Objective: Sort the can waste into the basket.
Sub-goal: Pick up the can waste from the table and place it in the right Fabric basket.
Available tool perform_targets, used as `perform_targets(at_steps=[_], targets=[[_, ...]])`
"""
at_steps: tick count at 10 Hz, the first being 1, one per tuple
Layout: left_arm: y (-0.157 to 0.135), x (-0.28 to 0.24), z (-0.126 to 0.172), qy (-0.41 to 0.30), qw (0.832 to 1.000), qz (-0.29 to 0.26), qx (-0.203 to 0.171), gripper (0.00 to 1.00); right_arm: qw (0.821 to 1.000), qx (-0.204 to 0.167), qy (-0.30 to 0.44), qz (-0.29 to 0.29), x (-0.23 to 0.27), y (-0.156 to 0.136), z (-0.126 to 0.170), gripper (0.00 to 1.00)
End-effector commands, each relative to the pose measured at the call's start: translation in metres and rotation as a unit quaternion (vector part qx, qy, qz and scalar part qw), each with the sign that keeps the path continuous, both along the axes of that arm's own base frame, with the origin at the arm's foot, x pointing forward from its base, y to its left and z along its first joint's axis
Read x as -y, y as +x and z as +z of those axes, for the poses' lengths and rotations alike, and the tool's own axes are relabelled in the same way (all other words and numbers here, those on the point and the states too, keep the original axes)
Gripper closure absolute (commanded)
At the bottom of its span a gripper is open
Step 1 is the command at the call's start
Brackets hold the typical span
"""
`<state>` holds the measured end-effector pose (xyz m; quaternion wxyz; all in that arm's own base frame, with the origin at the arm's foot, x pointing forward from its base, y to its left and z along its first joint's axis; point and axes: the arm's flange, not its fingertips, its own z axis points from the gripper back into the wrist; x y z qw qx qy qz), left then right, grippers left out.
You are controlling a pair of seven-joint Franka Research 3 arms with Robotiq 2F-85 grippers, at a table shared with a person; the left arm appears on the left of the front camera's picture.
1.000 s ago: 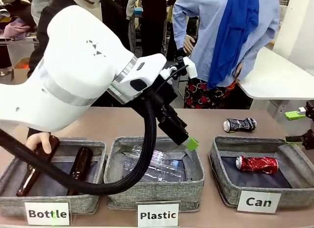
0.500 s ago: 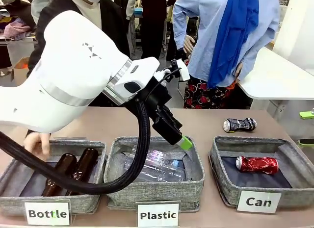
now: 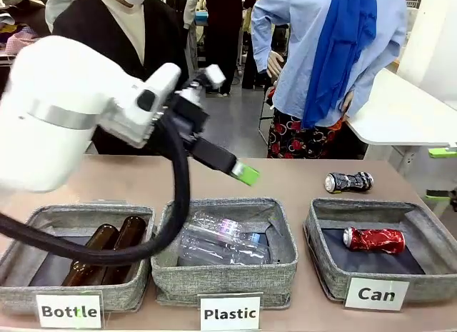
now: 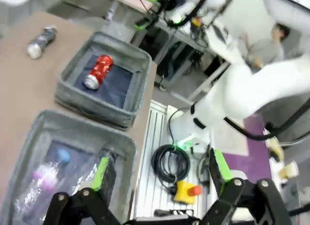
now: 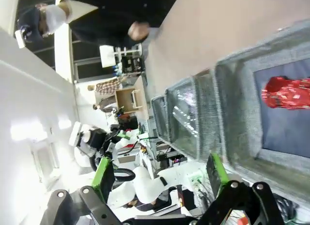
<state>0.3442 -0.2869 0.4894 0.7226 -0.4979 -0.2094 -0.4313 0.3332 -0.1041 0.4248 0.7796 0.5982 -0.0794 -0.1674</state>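
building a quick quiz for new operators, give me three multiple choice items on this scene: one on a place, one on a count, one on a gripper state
1. Where does the black-and-white can lie?
A. inside the Can basket
B. on the table, behind the Can basket
C. on the floor

2. How many brown bottles lie in the Bottle basket?
A. none
B. four
C. two

3. How is the left gripper?
A. open, holding nothing
B. shut on the black-and-white can
C. shut on a brown bottle

Key:
1 B: the can rests on bare tabletop beyond the basket's far wall.
2 C: two bottles lie side by side in the basket.
3 A: its green pads stand wide apart with nothing between them.
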Motion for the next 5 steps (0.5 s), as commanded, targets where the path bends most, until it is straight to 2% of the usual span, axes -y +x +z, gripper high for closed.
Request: perform_targets(at_steps=[1, 2, 3, 5], targets=[[-0.035, -0.065, -0.002, -0.046, 0.993, 0.080, -0.079, 0.00, 1.000, -0.012, 0.025, 0.014, -0.090, -0.020, -0.013, 0.00], [-0.040, -0.101, -0.012, -0.066, 0.977, 0.141, -0.145, 0.00, 0.999, -0.013, 0.044, 0.029, -0.117, -0.014, -0.014, 0.00], [-0.051, -0.135, -0.026, -0.106, 0.959, 0.173, -0.200, 0.00, 0.998, -0.007, 0.055, 0.043, -0.144, -0.013, -0.020, 0.00], [-0.092, -0.203, -0.061, -0.170, 0.925, 0.228, -0.250, 0.00, 0.992, -0.042, 0.076, 0.094, -0.179, -0.018, -0.038, 0.00]])
